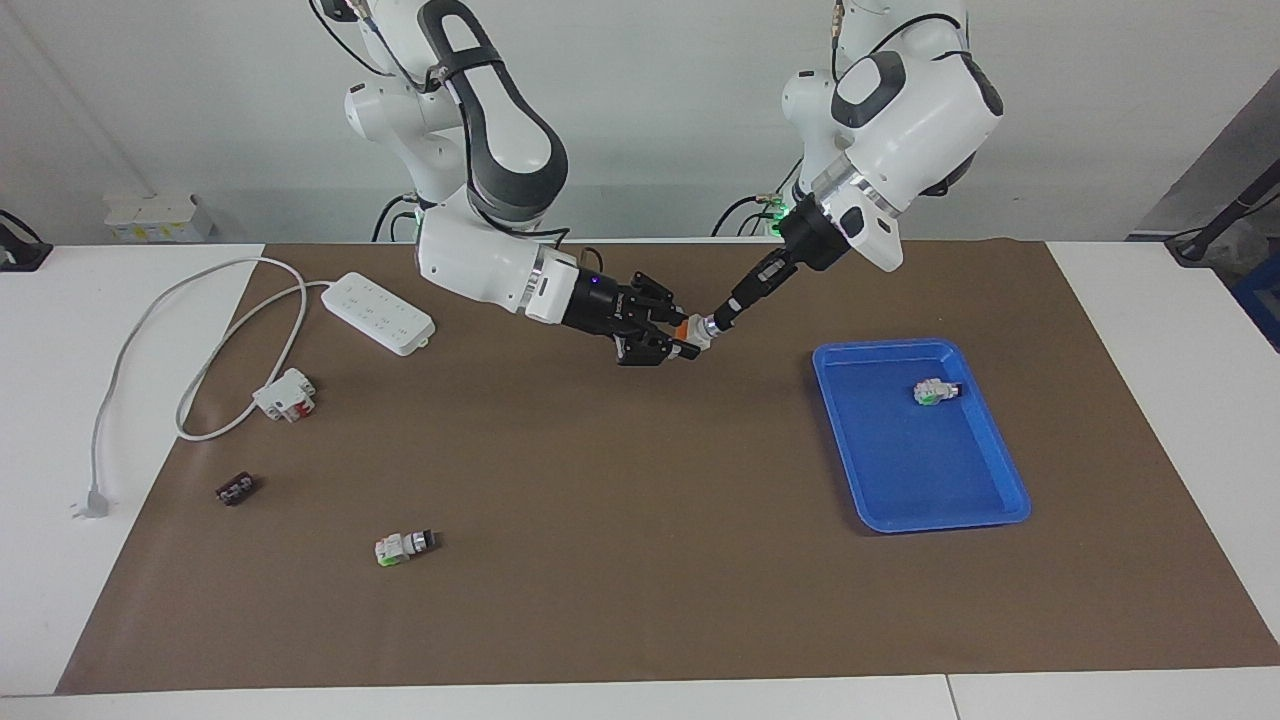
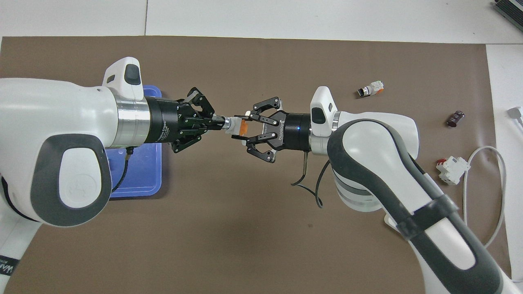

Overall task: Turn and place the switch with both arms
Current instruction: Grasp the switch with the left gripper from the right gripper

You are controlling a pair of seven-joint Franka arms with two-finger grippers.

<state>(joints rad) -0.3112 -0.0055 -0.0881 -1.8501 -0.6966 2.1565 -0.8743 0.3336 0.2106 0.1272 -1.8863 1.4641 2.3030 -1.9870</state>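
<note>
The switch (image 1: 694, 330) (image 2: 236, 125) is shown in the air above the brown mat (image 1: 640, 600) of the surface, held between the two hands at mid-table. Its long axis is laid along the line that joins the hands: the black-and-silver knob end is turned toward the left hand (image 1: 716, 322) (image 2: 218, 121), the orange face toward the right hand (image 1: 680, 336) (image 2: 242, 127). The left hand is seen pressed together on the knob end; the right hand is seen pinching the white body at its orange end, its outer links splayed to the sides. The switch is thus gripped at both ends, neither hand being nearer to it than the other.

From the left hand, the blue tray (image 1: 1000, 470) (image 2: 139, 188) lies back along that arm's own line of reach and lower, toward the left arm's end of the surface; one green-faced switch (image 1: 933, 391) already lies in it. The turn about the long axis is judged to be in hand or just finished, and placement is judged to fall to the left arm, once the right hand's grip is let go.

Away from the hands, toward the right arm's end, another small switch (image 1: 405, 545) (image 2: 370, 88), a dark block (image 1: 236, 489) (image 2: 455, 118), a white-and-red block (image 1: 286, 393) (image 2: 451, 168) and a power strip (image 1: 378, 312) are left lying.
</note>
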